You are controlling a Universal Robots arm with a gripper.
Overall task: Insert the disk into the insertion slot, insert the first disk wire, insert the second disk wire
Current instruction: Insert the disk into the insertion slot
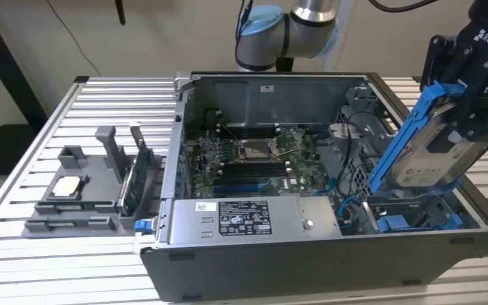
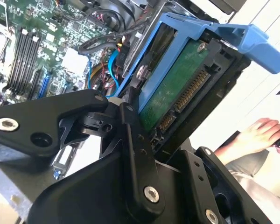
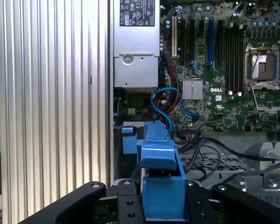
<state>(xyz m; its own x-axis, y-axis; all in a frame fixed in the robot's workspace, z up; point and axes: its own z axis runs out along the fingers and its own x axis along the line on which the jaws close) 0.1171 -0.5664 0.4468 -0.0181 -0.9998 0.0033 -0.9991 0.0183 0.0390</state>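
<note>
Plainly, in the exterior view the tool [image 1: 464, 121] is closed on the disk [image 1: 429, 152], gripping the upper end of its blue carrier frame and holding it tilted over the corner of the open computer case [image 1: 312, 260] at the exterior view's right; the case is sitting on the slatted bench [image 1: 23, 267]. The disk's lower end is reaching down to the insertion slot [image 1: 413, 216], the dark cage with blue fittings. Most of its length is standing clear above the cage, so the first step is judged to be under way rather than finished. In the second wrist view the black fingers [image 2: 133, 140] are clamping the disk [image 2: 177, 88] from either side, and its green circuit board and connector row [image 2: 191, 91] are facing the camera. Nothing is plugged into that connector, so neither wire is in yet. A person's hand [image 2: 263, 133] is showing past the edge of the case. In the first wrist view the carrier frame [image 3: 158, 172] is sitting between the fingers and pointing toward the bay, where a blue fitting [image 3: 129, 139] is marking the cage. Blue wires [image 3: 165, 102] are looping loose between the power-supply box [image 3: 135, 42] and the motherboard [image 3: 224, 70], near the cage. Their free ends are too hidden to place, so both wire steps are judged as left to do.
</note>
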